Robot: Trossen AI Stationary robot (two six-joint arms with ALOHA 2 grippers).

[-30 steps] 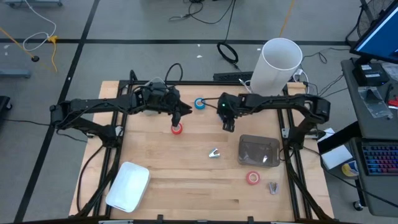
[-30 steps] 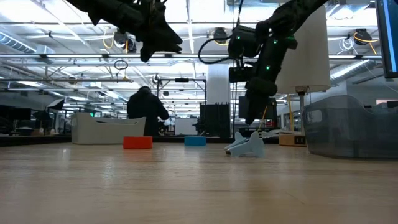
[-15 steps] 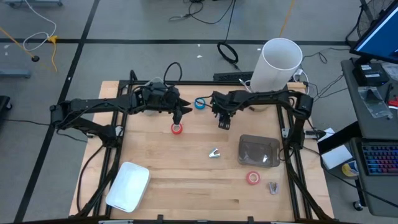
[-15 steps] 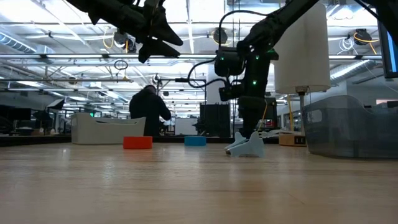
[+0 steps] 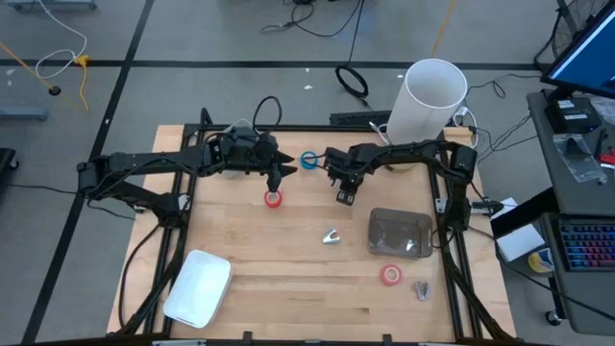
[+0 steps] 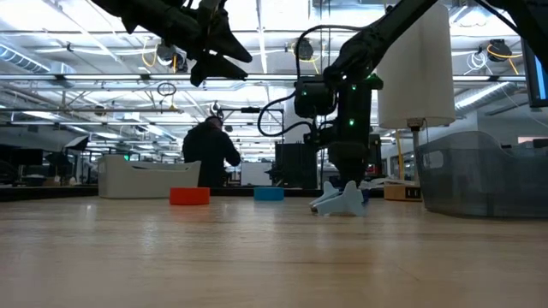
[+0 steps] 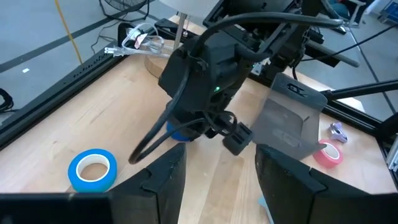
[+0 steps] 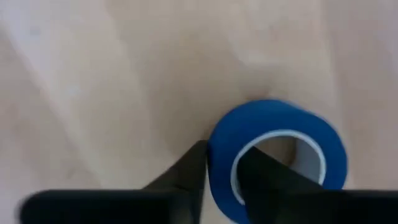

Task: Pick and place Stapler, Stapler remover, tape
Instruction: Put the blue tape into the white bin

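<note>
Right gripper [image 8: 221, 177] pinched on the wall of a second blue tape roll [image 8: 277, 158]; pick judged under way.

Light wooden table [image 5: 288, 279]: the right arm is found shifted leftward from its earlier pose, lowered near the far middle. Clear open plastic box [image 5: 400, 233] and white rectangular tray [image 5: 198, 286]: positions unchanged. Left gripper [image 5: 280, 177]: hung above the small red tape roll [image 5: 274, 199], fingers now spread where they were narrower a second ago; the roll lies on the table, judged released. Blue tape roll with pale core [image 5: 308, 160]: unmoved between the arms. Right gripper: jaws drawn in from wide onto one wall of its roll, one finger inside the core. Second red tape roll [image 5: 390, 275] and small silver staple remover [image 5: 332, 236]: unmoved.
</note>
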